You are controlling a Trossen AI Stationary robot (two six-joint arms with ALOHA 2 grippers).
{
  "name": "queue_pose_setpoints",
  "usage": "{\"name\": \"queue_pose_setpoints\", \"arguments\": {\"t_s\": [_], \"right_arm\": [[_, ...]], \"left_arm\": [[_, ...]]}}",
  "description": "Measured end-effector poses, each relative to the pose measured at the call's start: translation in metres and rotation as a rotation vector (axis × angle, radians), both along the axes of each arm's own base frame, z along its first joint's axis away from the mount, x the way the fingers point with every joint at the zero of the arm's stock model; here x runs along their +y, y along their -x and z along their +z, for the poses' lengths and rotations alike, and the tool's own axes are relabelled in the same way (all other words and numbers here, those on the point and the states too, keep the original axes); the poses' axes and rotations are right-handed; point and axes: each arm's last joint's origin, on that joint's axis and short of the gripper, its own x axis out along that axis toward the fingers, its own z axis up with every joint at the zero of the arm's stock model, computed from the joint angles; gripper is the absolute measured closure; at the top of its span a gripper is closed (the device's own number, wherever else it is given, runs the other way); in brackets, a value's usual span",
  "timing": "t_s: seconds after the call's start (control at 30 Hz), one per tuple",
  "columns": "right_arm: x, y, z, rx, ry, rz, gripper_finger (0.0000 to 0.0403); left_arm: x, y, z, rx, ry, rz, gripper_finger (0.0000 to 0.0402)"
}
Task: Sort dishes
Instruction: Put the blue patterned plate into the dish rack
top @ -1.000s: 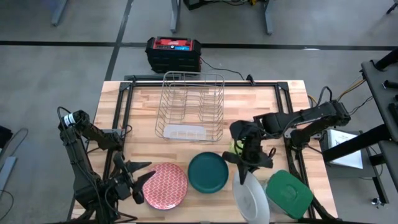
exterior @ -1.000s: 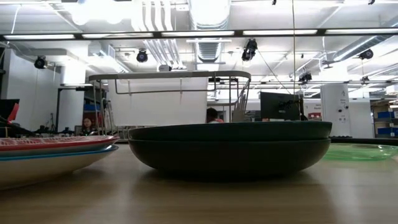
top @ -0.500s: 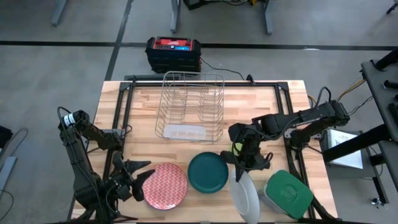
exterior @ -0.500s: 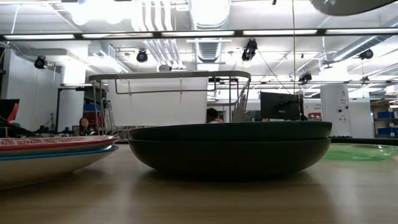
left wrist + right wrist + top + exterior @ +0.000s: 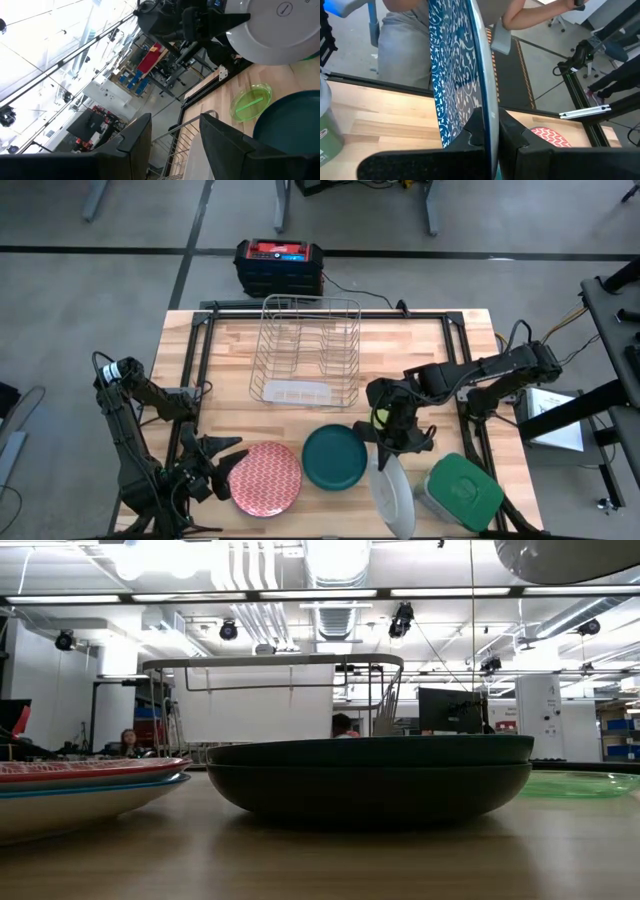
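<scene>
— Wire rack (image 5: 305,350), upper middle of the high view: holding anything?
— Only a pale tray-like piece on its lower end. No dishes among the wires.

— Grey container with green lid (image 5: 460,492)?
— Lower right of the desk (image 5: 240,350), lid on, contents hidden.

— Right claw (image 5: 392,452)?
— Pressed onto the rim of a blue-patterned plate (image 5: 452,65), lifted on edge off the desk, lower centre-right of the high view, just left of the grey container. White underside toward the left wrist camera.

— Left claw (image 5: 232,462)?
— Lower left, spread, gripping nothing, just beside the red-patterned plate (image 5: 266,478).

— Other dishes?
— Dark green plate (image 5: 335,456) flat at bottom centre, between the red-patterned plate and the lifted one. Neon-green shallow dish on the desk beyond it, a thin green stick-like thing in it.
</scene>
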Motion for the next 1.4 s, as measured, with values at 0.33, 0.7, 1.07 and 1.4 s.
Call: {"name": "queue_pose_setpoints", "arguments": {"t_s": [0.33,0.7,1.07,1.4], "right_arm": [[0.000,0.000,0.000,0.000,0.000,0.000,0.0400],[0.000,0.004,0.002,-0.014,-0.038,0.078,0.0400],[0.001,0.016,0.015,-0.088,-0.117,0.189,0.0400],[0.005,0.028,0.020,-0.118,-0.152,0.283,0.0400]], "left_arm": [[0.000,0.000,0.000,0.000,0.000,0.000,0.0245],[0.000,0.000,0.000,0.001,-0.003,0.000,0.0245],[0.000,0.000,0.000,0.003,-0.005,0.000,0.0245],[0.001,0.000,0.000,0.003,-0.006,0.002,0.0245]]}}
